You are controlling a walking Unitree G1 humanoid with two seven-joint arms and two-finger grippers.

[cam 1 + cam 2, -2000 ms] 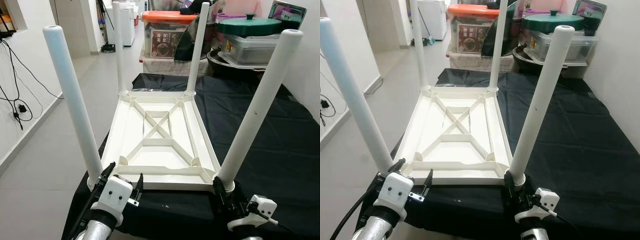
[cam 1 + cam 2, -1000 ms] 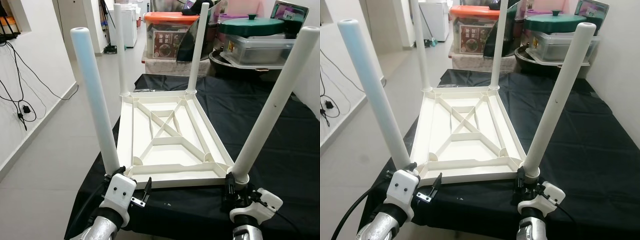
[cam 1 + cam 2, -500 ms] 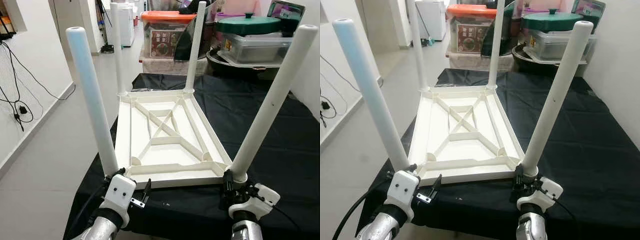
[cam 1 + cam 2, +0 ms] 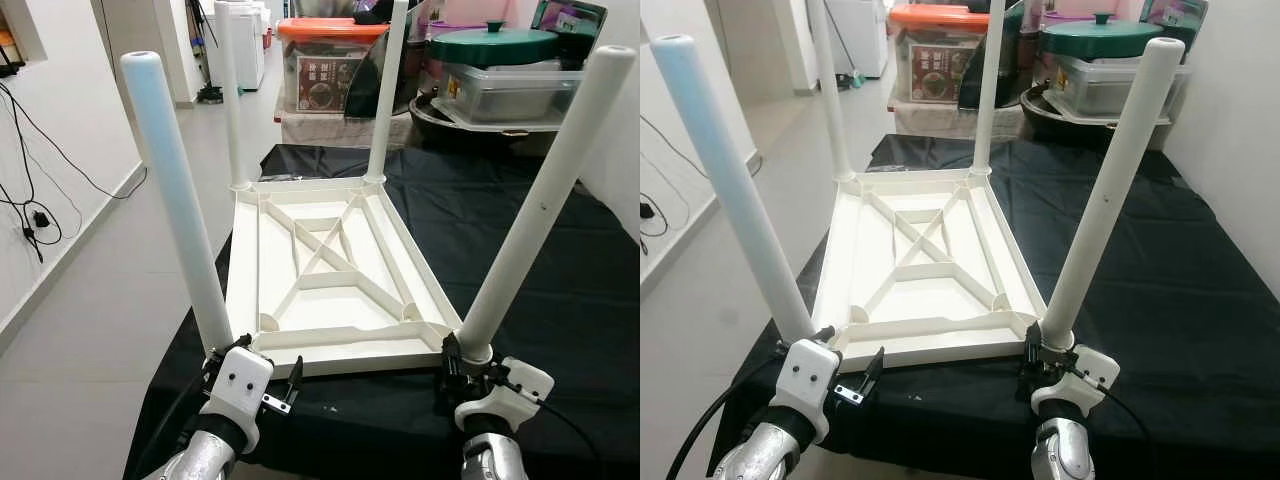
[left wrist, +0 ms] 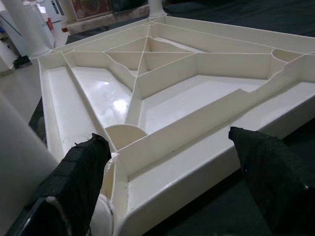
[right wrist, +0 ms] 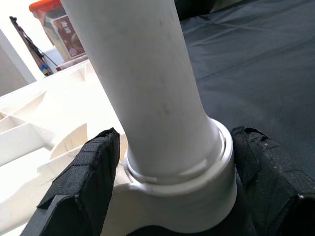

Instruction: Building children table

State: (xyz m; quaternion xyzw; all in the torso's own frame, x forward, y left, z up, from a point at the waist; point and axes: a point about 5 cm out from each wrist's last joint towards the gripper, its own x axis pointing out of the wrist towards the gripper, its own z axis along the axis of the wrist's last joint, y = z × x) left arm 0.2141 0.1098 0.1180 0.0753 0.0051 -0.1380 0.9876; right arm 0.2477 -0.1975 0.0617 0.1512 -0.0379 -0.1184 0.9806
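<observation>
The children's table (image 4: 330,270) is lying upside down on a worktop draped in black cloth (image 4: 560,290), its ribbed underside facing up and all four white legs standing in their corner sockets. The left gripper (image 5: 170,162) is sitting at the near left corner, its jaws spread wide across the rim beside the near left leg (image 4: 178,200), one finger close against the socket and the other well out along the near edge, gripping nothing that can be made out. The right gripper (image 6: 172,162) is bracketing the socket collar at the base of the near right leg (image 4: 540,190), its jaws open on either side of the collar; whether the pads are actually pressing it is hard to tell. The thing looks like moulded plastic, so it is probably light and fairly stiff across the ribbed top, yet smooth and glossy enough to slide under the black fingers. The long legs are acting as levers, so pulling high on one would likely twist or pop its socket; the safer hold seems low, at the collars or on the thick rim and ribs near a corner. Behind the worktop, storage boxes and a green-lidded pot (image 4: 490,45) are crowding close to the far legs, which could snag if the table gets turned over.
</observation>
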